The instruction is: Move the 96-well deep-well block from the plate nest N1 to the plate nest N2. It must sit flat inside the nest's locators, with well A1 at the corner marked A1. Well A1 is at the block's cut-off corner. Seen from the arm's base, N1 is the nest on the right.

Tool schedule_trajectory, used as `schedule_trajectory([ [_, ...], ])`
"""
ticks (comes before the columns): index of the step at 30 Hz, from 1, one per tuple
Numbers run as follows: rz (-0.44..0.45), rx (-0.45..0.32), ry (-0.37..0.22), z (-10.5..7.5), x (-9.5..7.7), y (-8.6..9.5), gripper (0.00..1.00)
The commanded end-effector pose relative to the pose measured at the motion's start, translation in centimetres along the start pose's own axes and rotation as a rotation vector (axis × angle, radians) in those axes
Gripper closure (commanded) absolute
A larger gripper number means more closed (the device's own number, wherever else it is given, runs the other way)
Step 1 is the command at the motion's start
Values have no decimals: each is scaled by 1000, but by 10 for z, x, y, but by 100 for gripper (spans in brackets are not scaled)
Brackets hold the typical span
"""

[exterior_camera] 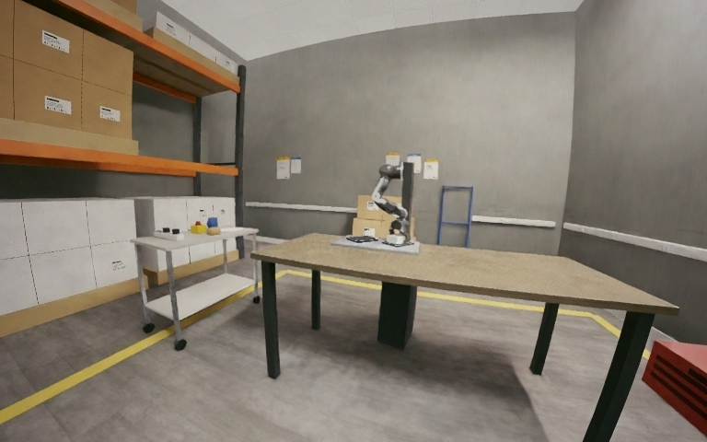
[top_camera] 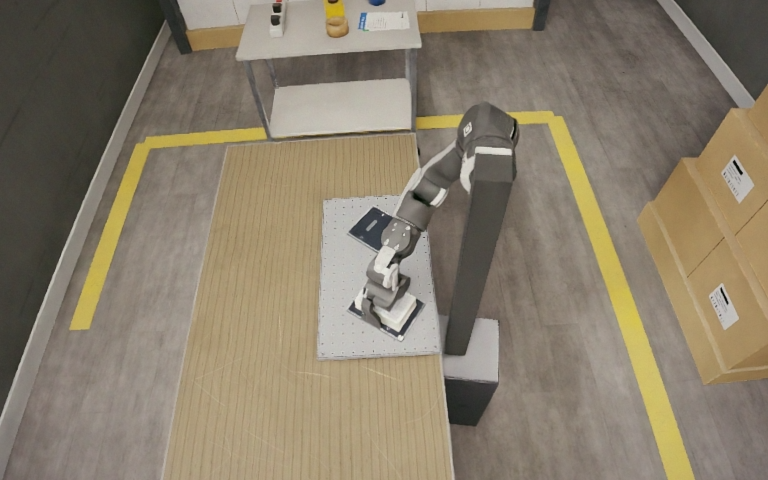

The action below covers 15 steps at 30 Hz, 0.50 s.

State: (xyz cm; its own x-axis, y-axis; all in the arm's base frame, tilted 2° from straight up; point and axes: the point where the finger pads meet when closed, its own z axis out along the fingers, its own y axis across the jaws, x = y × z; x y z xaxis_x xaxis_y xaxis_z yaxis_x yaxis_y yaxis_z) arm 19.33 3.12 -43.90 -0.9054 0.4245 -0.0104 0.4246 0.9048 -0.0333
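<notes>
The white deep-well block (top_camera: 398,313) (exterior_camera: 394,239) sits on the dark plate nest N2 (top_camera: 406,331) at the near end of the grey perforated baseplate (top_camera: 342,322) (exterior_camera: 373,249). My gripper (top_camera: 378,306) (exterior_camera: 399,234) is low over the block with its fingers spread to either side of it; it is open. The other dark nest, N1 (top_camera: 368,226) (exterior_camera: 360,238), is bare at the far end of the baseplate. The block's cut-off corner is too small to tell. The arm hides part of the block.
The baseplate lies on a wooden table (top_camera: 266,226) (exterior_camera: 469,271) beside the arm's dark pillar (top_camera: 481,249). A white cart (top_camera: 328,33) (exterior_camera: 192,239) with small items stands beyond the table. Cardboard boxes (top_camera: 724,226) are stacked to the right.
</notes>
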Motion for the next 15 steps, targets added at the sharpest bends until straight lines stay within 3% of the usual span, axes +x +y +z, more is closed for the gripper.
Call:
schedule_trajectory([
  [1, 0, -3, 0, -9, 0, 1, 23],
  [5, -2, -3, 0, -41, 0, 1, 23],
  [15, -2, -3, 0, -41, 0, 1, 23],
])
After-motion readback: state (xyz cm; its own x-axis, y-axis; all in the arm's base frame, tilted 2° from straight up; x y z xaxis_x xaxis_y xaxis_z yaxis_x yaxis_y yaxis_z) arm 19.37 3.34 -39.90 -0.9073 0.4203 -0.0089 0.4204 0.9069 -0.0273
